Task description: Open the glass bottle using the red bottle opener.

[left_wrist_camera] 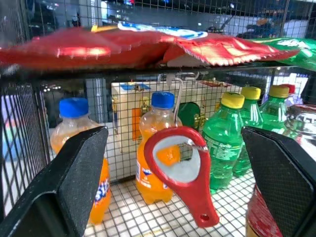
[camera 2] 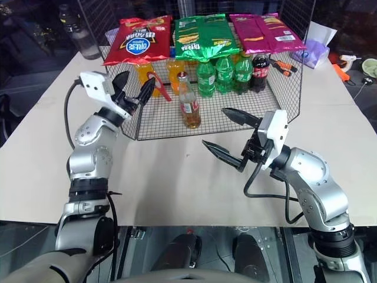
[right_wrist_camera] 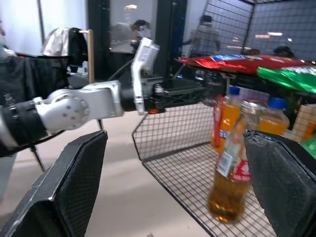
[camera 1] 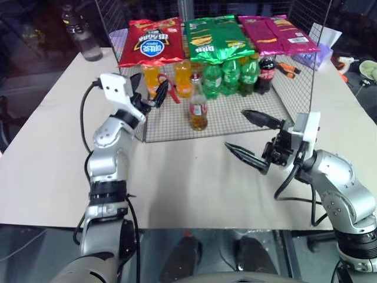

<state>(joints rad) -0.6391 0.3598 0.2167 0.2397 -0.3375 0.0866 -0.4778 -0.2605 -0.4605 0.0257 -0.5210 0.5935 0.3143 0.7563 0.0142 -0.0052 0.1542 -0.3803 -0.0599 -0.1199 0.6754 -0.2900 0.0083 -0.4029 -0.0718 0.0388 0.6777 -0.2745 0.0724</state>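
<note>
Glass bottle (camera 1: 198,106) stands unopened; both end effectors (camera 1: 148,94) (camera 1: 252,137) gape empty.

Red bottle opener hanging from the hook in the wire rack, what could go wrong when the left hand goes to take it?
1. The red bottle opener dangles freely from a thin hook, so the open left hand may knock it swinging instead of gripping it.
2. Orange soda bottles stand right behind; a deep reach could topple them.
3. The glass bottle stands nearby and could be bumped.
</note>
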